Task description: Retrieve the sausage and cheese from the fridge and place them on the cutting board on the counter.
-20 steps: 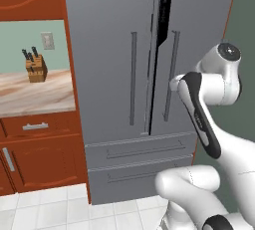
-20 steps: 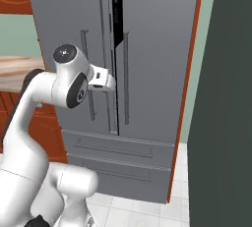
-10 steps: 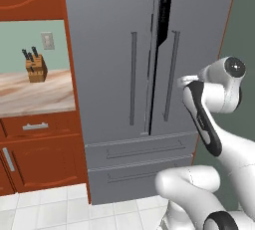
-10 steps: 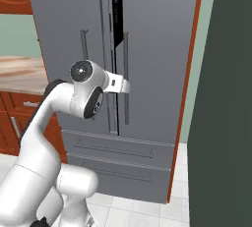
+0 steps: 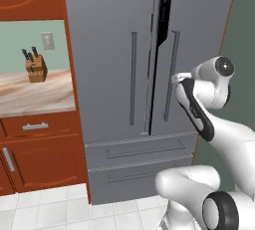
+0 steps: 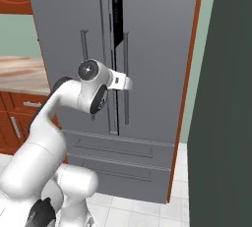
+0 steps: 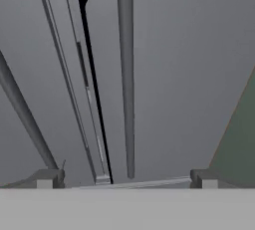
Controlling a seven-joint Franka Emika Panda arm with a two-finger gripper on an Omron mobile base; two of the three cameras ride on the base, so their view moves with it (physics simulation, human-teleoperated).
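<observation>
Gripper point(image 7: 127, 179) fingers stand wide apart and hold nothing, right in front of the fridge point(image 5: 114, 50). Since a second ago the arm has swung toward the right door, so the hand now sits closer to that door's long handle point(image 5: 171, 77); the fridge, the counter and the floor have stayed where they were. The right door is still shut, with a thin dark gap running down between the two doors. In the hand view the two small finger tips point(image 7: 49, 178) rise at the bottom, far from each other, and the right door's handle runs straight up between them without touching either one. That close look also shows the dark gap just left of the handle and part of the left door's handle point(image 7: 25, 114) at the side. The left base view shows things the hand view does not: the counter point(image 5: 35, 92) well to the left of the fridge, a knife block point(image 5: 36, 67) standing on it, the red-brown cabinets point(image 5: 37, 149) below, and two drawers at the bottom of the fridge. The right base view shows a dark green wall point(image 6: 226, 98) close on the right side and the white wrist pressed near the door seam. How the fingers stand cannot be made out in either base view.
</observation>
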